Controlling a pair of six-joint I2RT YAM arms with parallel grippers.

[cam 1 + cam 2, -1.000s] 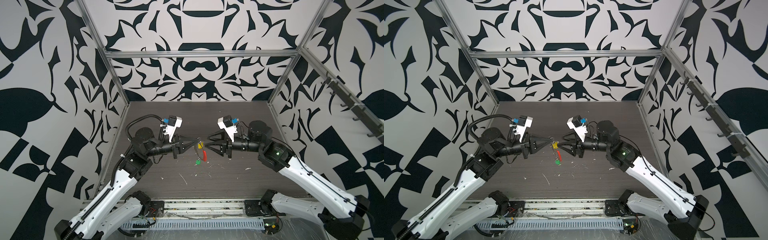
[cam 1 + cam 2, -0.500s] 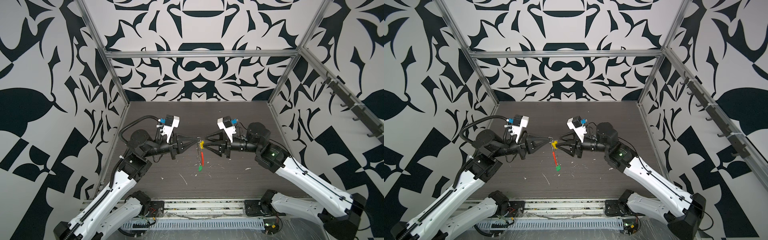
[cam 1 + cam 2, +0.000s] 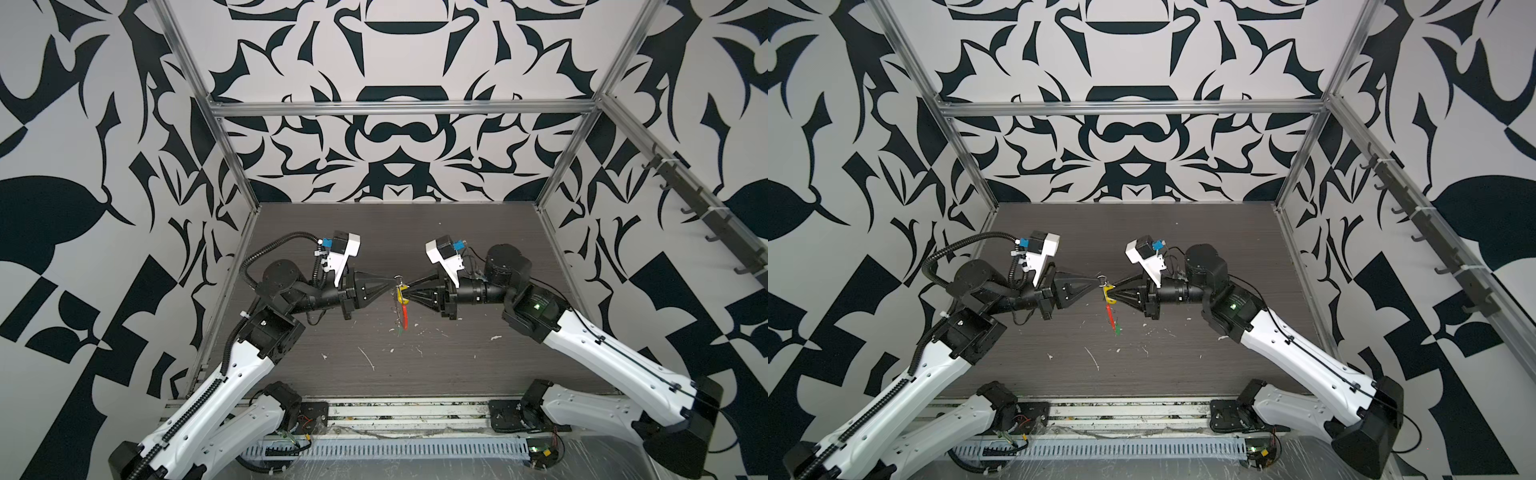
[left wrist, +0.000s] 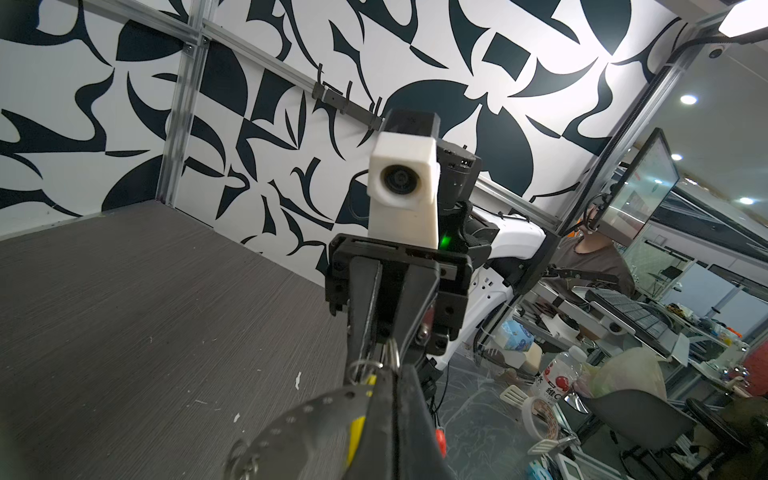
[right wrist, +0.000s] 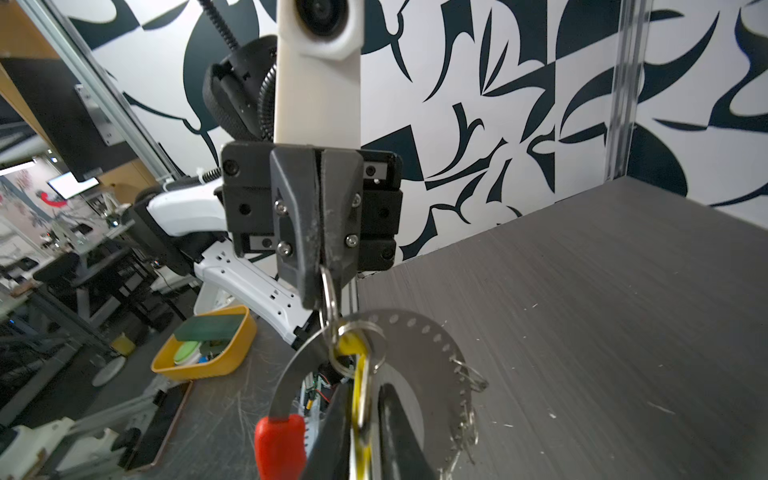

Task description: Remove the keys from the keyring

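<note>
Both top views show the keyring (image 3: 404,318) (image 3: 1110,316) hanging in the air between the two grippers, its red sleeve pointing down. My left gripper (image 3: 395,283) (image 3: 1099,282) (image 4: 395,372) is shut on a small silver ring (image 5: 330,299) at the top of the grey hoop (image 5: 419,353) (image 4: 303,424). My right gripper (image 3: 406,292) (image 3: 1115,293) (image 5: 362,419) faces it, jaws closed on the yellow key (image 5: 358,374) (image 3: 1108,291) (image 3: 400,296). The green key (image 3: 1118,330) dangles at the bottom of the hoop. Several small silver rings (image 5: 469,378) hang along the hoop's far edge.
White scraps (image 3: 368,358) lie on the dark table (image 3: 478,357) below the grippers. A rail of hooks (image 3: 706,226) runs along the right wall. Metal frame posts (image 3: 232,166) stand at the back corners. A yellow bin (image 5: 208,353) sits outside the cell.
My right gripper has closed from half open onto the yellow key. The hoop has swung from slanted to hanging straight down. Both grippers have shifted slightly.
</note>
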